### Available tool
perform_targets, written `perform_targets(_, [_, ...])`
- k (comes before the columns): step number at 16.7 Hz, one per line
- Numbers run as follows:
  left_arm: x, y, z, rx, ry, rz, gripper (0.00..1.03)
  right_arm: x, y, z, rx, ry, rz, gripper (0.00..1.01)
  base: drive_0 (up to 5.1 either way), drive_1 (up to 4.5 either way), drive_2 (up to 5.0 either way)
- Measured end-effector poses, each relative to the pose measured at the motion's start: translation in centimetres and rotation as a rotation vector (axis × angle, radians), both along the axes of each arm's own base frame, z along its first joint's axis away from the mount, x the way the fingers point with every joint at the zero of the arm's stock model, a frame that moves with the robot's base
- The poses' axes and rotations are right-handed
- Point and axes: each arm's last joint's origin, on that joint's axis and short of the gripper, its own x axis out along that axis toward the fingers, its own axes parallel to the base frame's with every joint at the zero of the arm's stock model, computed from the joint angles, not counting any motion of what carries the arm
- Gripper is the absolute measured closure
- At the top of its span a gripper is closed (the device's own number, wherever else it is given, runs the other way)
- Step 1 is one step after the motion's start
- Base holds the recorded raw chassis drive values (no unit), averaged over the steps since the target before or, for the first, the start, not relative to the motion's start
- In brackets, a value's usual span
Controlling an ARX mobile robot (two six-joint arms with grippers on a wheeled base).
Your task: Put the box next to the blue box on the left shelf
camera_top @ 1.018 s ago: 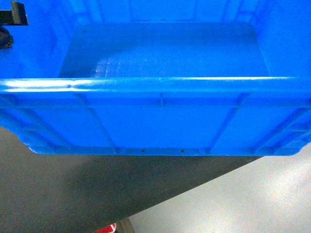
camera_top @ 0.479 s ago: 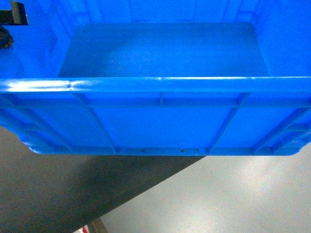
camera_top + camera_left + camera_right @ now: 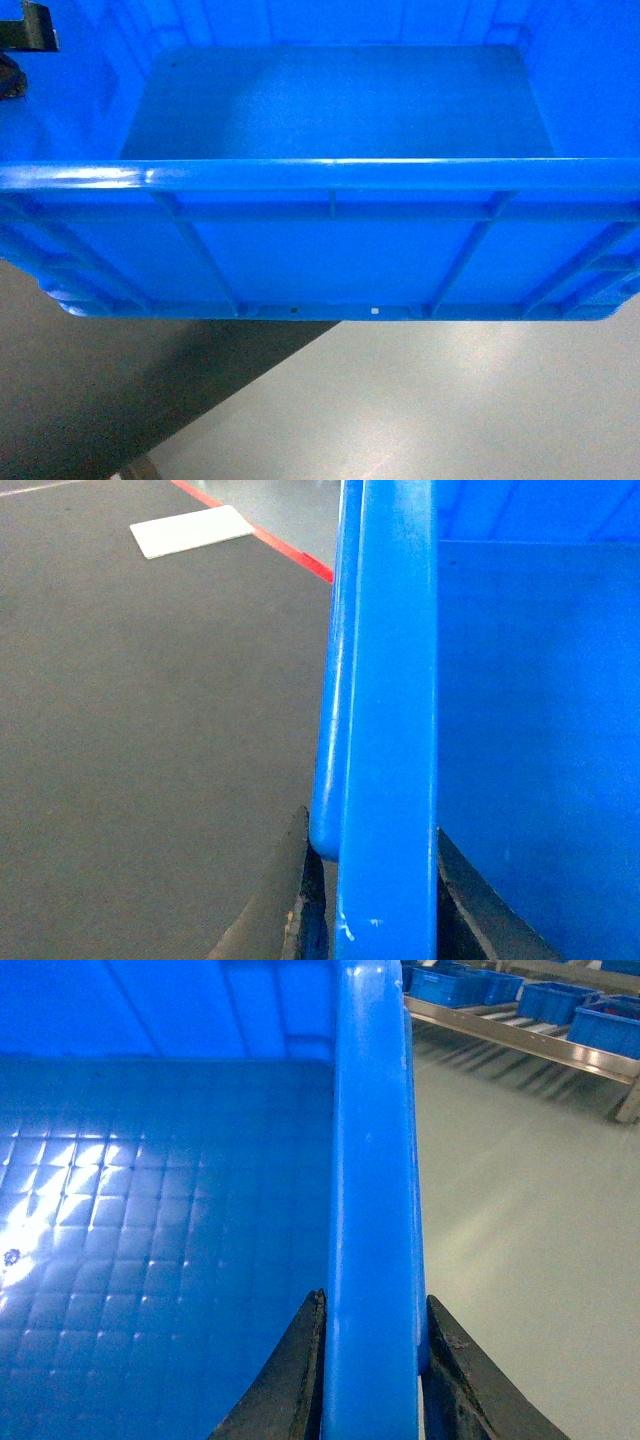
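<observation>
The box (image 3: 330,100), a large bright-blue crate, fills the upper head view, carried above the floor and empty. My left gripper (image 3: 370,825) is shut on its left rim (image 3: 385,730), one black finger outside and one inside the wall. On the opposite rim (image 3: 370,1160) my right gripper (image 3: 375,1298) is shut in the same way. A silver-framed shelf (image 3: 520,1045) with several blue boxes (image 3: 455,985) stands far off in the right wrist view. Whether it is the left shelf I cannot tell.
A dark grey mat (image 3: 90,400) lies under the crate at left, with light grey floor (image 3: 450,400) at right. A red floor line (image 3: 262,540) and a white sheet (image 3: 190,530) lie far off. A black piece of the left arm (image 3: 28,28) shows at top left.
The crate stays fixed in the head view while the floor slides beneath it. The mat's edge has shifted left, more light floor shows, and the red mark at the bottom has almost left view.
</observation>
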Motion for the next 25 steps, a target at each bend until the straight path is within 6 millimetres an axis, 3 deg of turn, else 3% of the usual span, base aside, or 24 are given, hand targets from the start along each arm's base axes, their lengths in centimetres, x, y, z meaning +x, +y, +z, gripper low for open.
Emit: perform_targets(25, [0.0,0.0,0.0,0.0,0.0,0.0,0.86,0.0,0.0,0.0,0.0,0.0,0.0,0.8,-1.6,-1.61,-1.6])
